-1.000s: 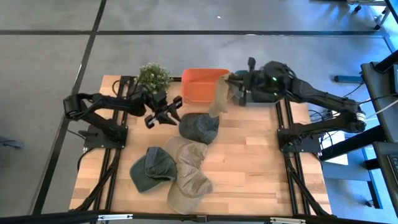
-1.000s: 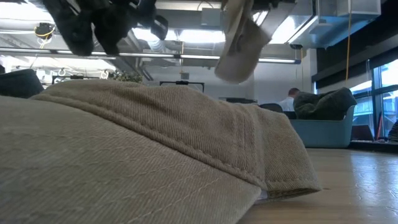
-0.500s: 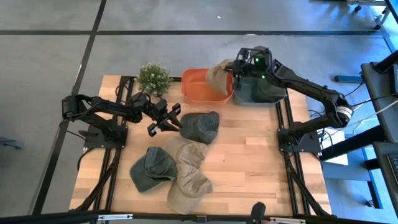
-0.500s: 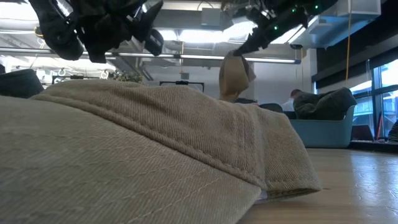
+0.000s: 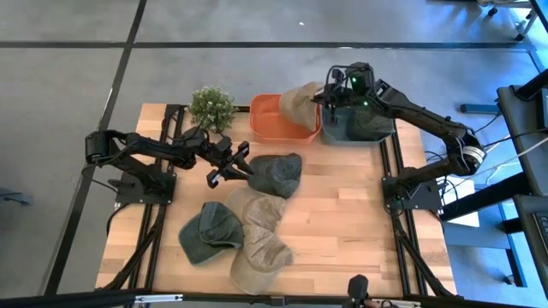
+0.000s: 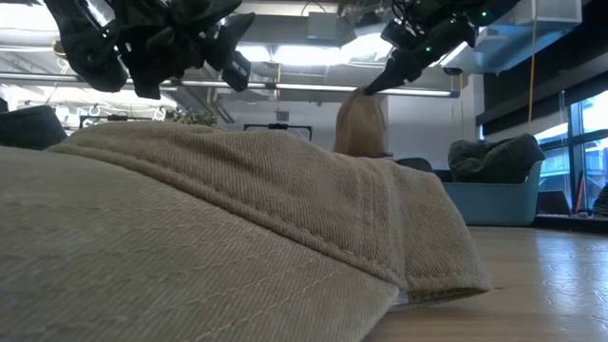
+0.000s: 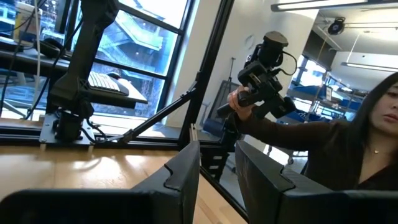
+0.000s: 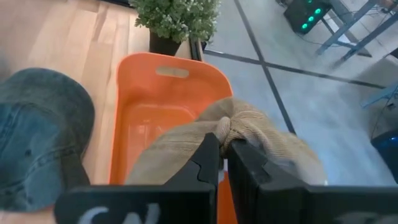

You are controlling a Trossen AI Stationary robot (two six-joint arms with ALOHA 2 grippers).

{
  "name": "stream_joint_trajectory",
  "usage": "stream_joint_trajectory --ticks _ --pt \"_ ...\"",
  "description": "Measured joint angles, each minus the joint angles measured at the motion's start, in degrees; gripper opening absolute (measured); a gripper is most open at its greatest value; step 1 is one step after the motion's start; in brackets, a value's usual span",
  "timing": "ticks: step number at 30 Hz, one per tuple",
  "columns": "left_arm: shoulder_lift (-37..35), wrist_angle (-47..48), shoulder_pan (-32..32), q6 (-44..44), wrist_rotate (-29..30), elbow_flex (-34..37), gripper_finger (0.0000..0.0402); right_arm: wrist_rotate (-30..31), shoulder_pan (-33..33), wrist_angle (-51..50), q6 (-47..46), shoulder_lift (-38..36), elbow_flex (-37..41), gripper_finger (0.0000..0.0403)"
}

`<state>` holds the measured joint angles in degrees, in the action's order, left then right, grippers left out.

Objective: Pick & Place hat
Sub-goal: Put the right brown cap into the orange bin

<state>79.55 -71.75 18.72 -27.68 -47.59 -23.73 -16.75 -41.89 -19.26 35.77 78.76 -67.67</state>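
Note:
My right gripper (image 5: 326, 94) is shut on a tan hat (image 5: 300, 103) that hangs over the orange bin (image 5: 272, 125) at the table's far edge. In the low view the hat's lower end is hidden behind a near tan hat (image 6: 237, 237). My left gripper (image 5: 229, 166) hovers open with nothing between its fingers, just left of a dark green hat (image 5: 276, 174) that lies flat on the wood. Closer to the near edge lie a green hat (image 5: 210, 231) and two tan hats (image 5: 259, 210), (image 5: 261, 253). My right gripper pinches a bunched-up fold of the tan hat's cloth (image 8: 231, 126) between its two fingers. The fingers slant down from the table's right side. The hat hangs below them over the bin; whether it touches the bin's rim, I cannot tell.
A potted plant (image 5: 211, 107) stands left of the orange bin. A grey-blue bin (image 6: 499, 201) with a dark hat (image 6: 494, 157) on it sits at the far right corner. A person (image 7: 348, 143) shows beyond the table in the left wrist view.
My right gripper has carried the tan hat toward the far edge and lower. The hat, which swung above the table beside the bin, now hangs over the orange bin. My left gripper has sunk a little toward the dark green hat.

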Motion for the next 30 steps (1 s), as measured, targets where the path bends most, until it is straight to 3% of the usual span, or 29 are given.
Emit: stream_joint_trajectory --ticks 4,9,15,30 --pt "0.0 0.0 0.0 0.0 0.0 0.0 0.0100 -0.1 0.0 -0.2 -0.2 0.0 0.0 0.0020" --pt "0.0 0.0 0.0 0.0 0.0 0.0 0.0100 -5.6 0.1 -2.5 -0.6 0.0 0.0 0.0020" --pt "0.0 0.0 0.0 0.0 0.0 0.0 0.0100 -3.5 0.2 -3.2 -0.8 0.0 0.0 0.0021" --pt "0.0 1.3 0.0 0.4 0.0 0.0 0.0100 -6.9 3.3 -6.4 1.0 -1.1 0.1 0.0021"
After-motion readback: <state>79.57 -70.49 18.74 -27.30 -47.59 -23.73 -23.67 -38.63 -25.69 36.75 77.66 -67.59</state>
